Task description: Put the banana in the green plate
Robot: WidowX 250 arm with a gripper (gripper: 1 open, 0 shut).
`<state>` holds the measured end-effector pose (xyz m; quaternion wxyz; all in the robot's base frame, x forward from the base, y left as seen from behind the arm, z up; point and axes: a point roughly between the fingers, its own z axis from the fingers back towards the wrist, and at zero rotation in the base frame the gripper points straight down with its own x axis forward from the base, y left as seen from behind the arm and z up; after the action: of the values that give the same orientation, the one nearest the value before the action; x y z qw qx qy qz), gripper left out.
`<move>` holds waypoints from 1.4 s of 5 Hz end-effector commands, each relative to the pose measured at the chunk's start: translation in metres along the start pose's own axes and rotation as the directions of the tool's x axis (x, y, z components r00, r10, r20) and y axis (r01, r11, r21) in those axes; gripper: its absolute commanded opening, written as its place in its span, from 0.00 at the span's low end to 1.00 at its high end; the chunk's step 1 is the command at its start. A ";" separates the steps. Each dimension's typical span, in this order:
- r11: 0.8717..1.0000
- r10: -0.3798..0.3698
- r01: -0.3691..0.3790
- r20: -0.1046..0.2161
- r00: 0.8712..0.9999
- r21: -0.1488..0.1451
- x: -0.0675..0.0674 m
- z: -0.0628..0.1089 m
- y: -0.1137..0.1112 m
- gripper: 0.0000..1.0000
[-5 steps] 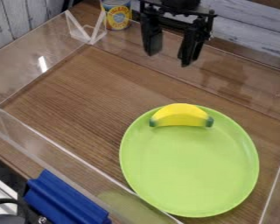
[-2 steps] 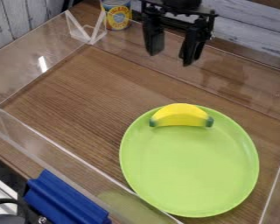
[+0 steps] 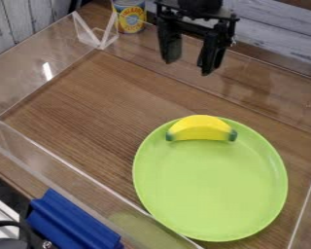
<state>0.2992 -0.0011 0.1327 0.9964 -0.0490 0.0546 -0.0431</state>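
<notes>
The small yellow banana (image 3: pixel 201 128) with dark ends lies inside the large lime-green plate (image 3: pixel 210 190), close to the plate's far rim. My black gripper (image 3: pixel 190 56) hangs well above and behind the plate, near the back of the wooden table. It points straight down with its two fingers (image 3: pixel 213 53) spread apart and nothing between them. The gripper is clear of both banana and plate.
A clear acrylic wall (image 3: pixel 48 58) runs around the wooden tabletop (image 3: pixel 106 107). A yellow-labelled can (image 3: pixel 129 17) stands at the back left behind the gripper. A blue object (image 3: pixel 70 226) sits outside the wall at the bottom left.
</notes>
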 end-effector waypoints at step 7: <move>0.999 -0.037 0.038 0.036 0.999 -0.013 0.001 0.011 0.003 1.00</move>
<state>0.3012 0.0021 0.1331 0.9951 -0.0585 0.0525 -0.0593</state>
